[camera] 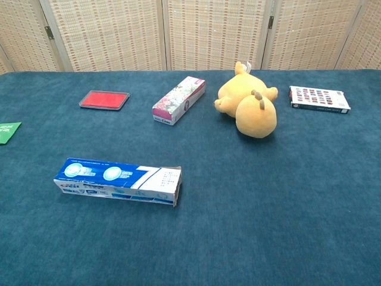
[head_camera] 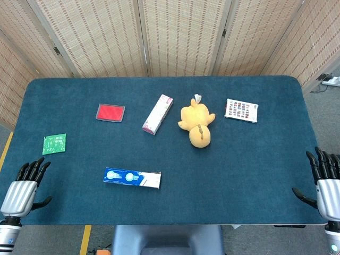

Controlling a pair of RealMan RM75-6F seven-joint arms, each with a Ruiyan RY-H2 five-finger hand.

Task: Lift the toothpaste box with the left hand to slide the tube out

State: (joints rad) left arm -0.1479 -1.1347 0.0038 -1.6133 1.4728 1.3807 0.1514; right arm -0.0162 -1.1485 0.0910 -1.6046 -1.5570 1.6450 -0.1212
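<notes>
The blue and white toothpaste box (head_camera: pixel 132 178) lies flat on the dark blue table near the front, left of centre; in the chest view the toothpaste box (camera: pixel 118 181) has its right end flap open. No tube shows outside it. My left hand (head_camera: pixel 24 187) hovers at the table's front left corner, fingers apart, well to the left of the box and holding nothing. My right hand (head_camera: pixel 326 183) hovers at the front right edge, fingers apart and empty. Neither hand appears in the chest view.
A pink floral box (head_camera: pixel 158 113) lies mid-table beside a yellow plush toy (head_camera: pixel 196 123). A red flat case (head_camera: pixel 110 112) sits back left, a green packet (head_camera: pixel 54 144) far left, and a patterned card box (head_camera: pixel 241 110) back right. Woven screens stand behind the table (head_camera: pixel 244 175).
</notes>
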